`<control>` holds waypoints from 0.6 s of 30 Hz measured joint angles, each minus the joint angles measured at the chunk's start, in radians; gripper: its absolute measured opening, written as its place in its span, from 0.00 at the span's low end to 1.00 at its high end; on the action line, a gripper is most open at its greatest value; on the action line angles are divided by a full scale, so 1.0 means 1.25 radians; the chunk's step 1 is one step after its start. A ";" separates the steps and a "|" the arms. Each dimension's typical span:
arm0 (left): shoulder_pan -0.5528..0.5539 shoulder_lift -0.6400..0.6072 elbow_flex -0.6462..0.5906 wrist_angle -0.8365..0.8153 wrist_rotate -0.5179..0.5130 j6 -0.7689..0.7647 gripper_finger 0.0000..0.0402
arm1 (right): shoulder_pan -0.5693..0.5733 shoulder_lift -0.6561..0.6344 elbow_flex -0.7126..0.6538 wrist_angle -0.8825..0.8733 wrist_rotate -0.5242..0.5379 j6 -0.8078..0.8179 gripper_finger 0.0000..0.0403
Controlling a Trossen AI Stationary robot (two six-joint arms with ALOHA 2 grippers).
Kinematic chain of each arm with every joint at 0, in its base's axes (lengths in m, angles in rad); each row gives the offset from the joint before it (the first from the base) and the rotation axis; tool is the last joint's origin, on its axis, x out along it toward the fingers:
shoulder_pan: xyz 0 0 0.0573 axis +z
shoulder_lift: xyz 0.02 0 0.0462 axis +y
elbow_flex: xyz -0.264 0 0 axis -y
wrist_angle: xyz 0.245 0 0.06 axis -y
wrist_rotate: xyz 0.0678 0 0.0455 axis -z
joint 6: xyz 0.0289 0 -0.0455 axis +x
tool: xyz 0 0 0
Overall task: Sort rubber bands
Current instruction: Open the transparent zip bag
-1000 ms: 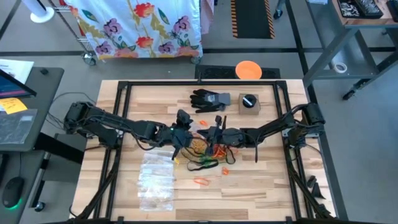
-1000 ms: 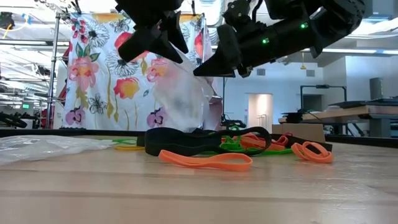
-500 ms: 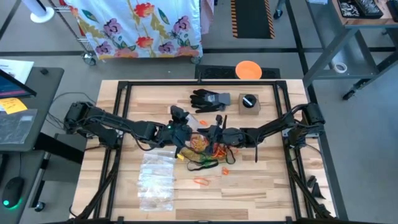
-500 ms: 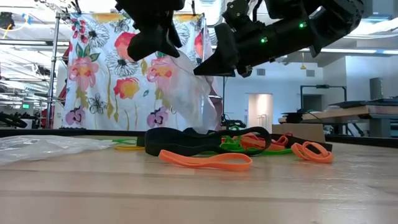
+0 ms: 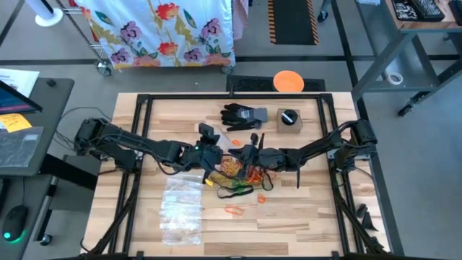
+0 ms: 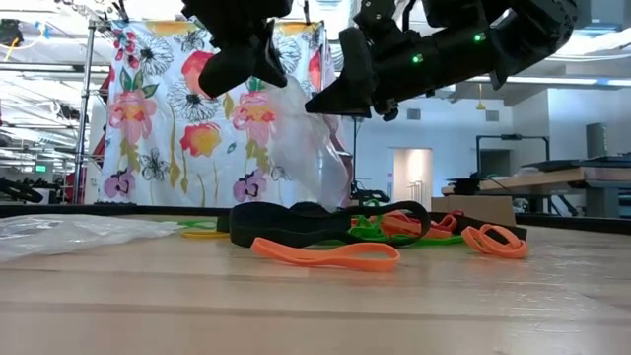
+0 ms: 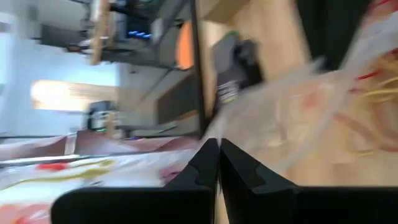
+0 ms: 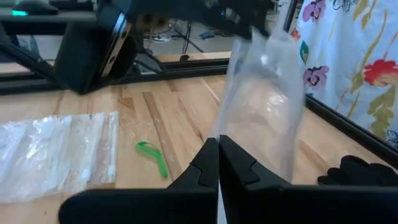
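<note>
we hold a clear bag up between us, left gripper and right gripper each pinching an edge, ready to receive rubber bands heaped on the bench below.

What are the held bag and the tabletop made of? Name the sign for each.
Bag: looks like thin clear plastic, glossy; the floral cloth shows through its crinkled folds. Tabletop: apparently wood, a pale butcher-block surface with visible strips and grain, matte.
</note>
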 joint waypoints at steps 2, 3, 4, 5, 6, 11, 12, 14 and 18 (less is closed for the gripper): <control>0.001 0.000 0.011 -0.043 0.058 -0.049 0.01 | 0.000 0.000 0.000 0.023 0.009 0.007 0.00; 0.000 0.000 0.019 -0.062 0.082 -0.070 0.00 | 0.001 0.000 0.000 0.031 0.025 0.008 0.00; 0.000 0.000 0.026 -0.074 0.103 -0.091 0.00 | 0.001 0.000 0.000 0.033 0.045 0.007 0.00; 0.000 0.000 0.031 -0.083 0.116 -0.109 0.00 | 0.001 0.000 0.000 0.033 0.067 0.007 0.00; -0.001 0.000 0.033 -0.088 0.122 -0.122 0.00 | 0.001 0.000 0.000 0.031 0.083 0.007 0.00; -0.011 0.000 0.064 -0.116 0.162 -0.172 0.00 | 0.000 0.000 0.012 0.028 0.092 0.007 0.00; -0.012 0.000 0.072 -0.124 0.180 -0.183 0.00 | 0.000 0.000 0.018 0.028 0.091 0.006 0.00; -0.013 0.000 0.082 -0.135 0.204 -0.207 0.00 | -0.001 0.000 0.036 0.029 0.090 -0.002 0.00; -0.012 0.000 0.096 -0.159 0.225 -0.242 0.00 | 0.005 0.000 0.071 0.027 0.095 -0.042 0.00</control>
